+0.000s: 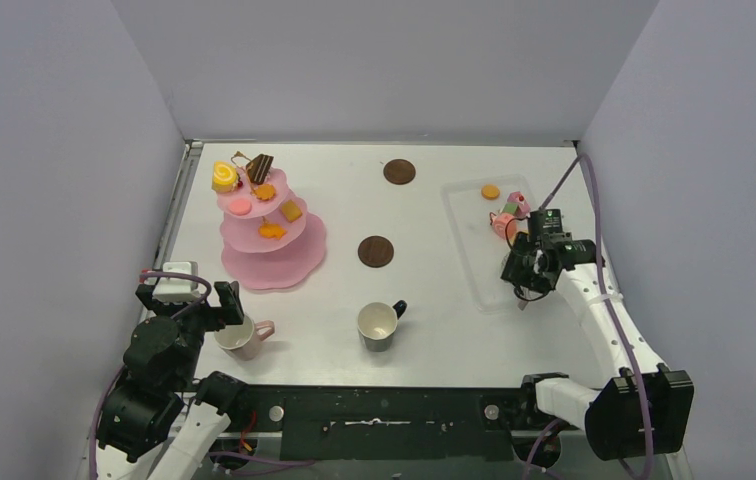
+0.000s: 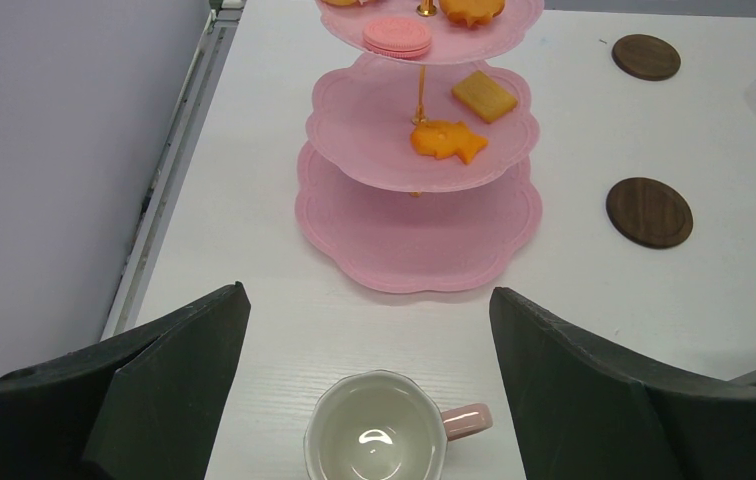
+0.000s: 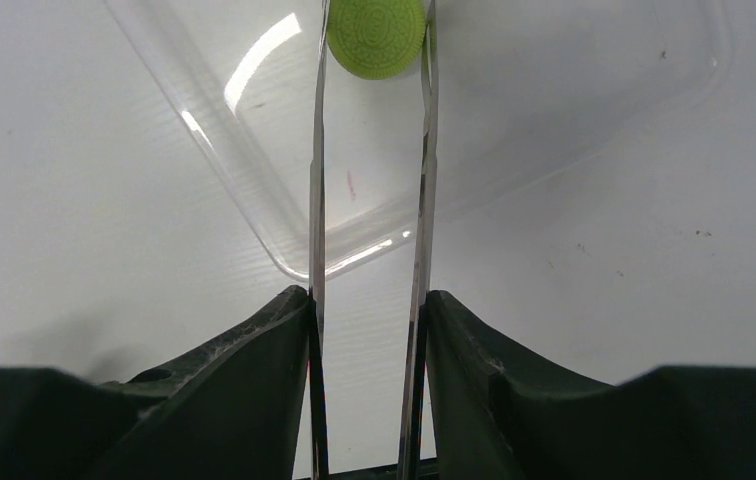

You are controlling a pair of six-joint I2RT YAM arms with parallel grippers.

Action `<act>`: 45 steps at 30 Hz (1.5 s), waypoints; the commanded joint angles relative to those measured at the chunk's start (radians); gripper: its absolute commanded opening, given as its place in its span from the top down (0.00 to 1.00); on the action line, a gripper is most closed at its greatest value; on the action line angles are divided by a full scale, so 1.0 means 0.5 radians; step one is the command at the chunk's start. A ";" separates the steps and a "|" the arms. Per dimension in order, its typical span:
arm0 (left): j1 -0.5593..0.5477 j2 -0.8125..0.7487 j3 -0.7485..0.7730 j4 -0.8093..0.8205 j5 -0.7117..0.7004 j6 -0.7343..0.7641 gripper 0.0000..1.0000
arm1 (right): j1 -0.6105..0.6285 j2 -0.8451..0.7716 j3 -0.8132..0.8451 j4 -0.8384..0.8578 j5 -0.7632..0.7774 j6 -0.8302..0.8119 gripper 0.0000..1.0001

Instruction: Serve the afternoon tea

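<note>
The right gripper (image 3: 369,305) is clenched on the long metal tongs (image 3: 316,200), squeezing them so their tips pinch a green round pastry (image 3: 376,35) over the clear tray (image 3: 284,262) at the right. This is probably to carry it to the pink three-tier stand (image 1: 274,255) at the left. The left gripper (image 2: 366,295) hangs spread wide and empty over the pink mug (image 2: 374,440) at near left.

No legible text or markings
</note>
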State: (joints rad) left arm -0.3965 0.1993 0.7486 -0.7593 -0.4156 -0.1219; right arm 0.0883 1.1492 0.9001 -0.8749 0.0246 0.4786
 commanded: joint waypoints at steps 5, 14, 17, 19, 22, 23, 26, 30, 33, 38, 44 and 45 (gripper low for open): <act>0.010 -0.003 0.041 0.079 -0.024 0.011 0.11 | 0.188 -0.025 0.278 0.055 -0.010 0.066 0.58; 0.017 -0.003 0.039 0.087 -0.033 0.011 0.11 | 0.527 0.134 0.482 0.347 -0.034 0.137 0.58; 0.021 -0.003 0.037 0.092 -0.036 0.014 0.11 | 0.679 0.254 0.563 0.512 -0.013 0.153 0.58; 0.023 0.003 0.040 0.087 -0.031 0.014 0.11 | 0.778 0.352 0.626 0.603 0.004 0.156 0.58; 0.026 -0.002 0.039 0.086 -0.033 0.014 0.11 | 0.909 0.499 0.722 0.767 -0.017 0.157 0.58; 0.029 -0.001 0.038 0.088 -0.035 0.014 0.11 | 0.940 0.554 0.758 0.816 -0.029 0.154 0.58; 0.032 -0.003 0.041 0.086 -0.032 0.014 0.11 | 1.039 0.720 0.880 0.970 -0.034 0.137 0.58; 0.032 -0.009 0.042 0.083 -0.034 0.011 0.11 | 1.138 0.965 1.103 1.093 -0.138 0.138 0.58; 0.033 -0.014 0.041 0.076 -0.037 0.011 0.11 | 1.205 1.114 1.225 1.194 -0.166 0.141 0.57; 0.034 -0.021 0.040 0.080 -0.037 0.011 0.11 | 1.288 1.335 1.440 1.275 -0.228 0.147 0.58; 0.035 -0.021 0.042 0.080 -0.042 0.011 0.11 | 1.366 1.530 1.649 1.332 -0.295 0.169 0.57; 0.035 -0.019 0.040 0.078 -0.041 0.011 0.11 | 1.381 1.558 1.678 1.339 -0.306 0.170 0.57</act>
State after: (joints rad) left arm -0.3843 0.1970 0.7486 -0.7601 -0.4232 -0.1219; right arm 0.7551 1.9102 1.6493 -0.3176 -0.1020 0.5533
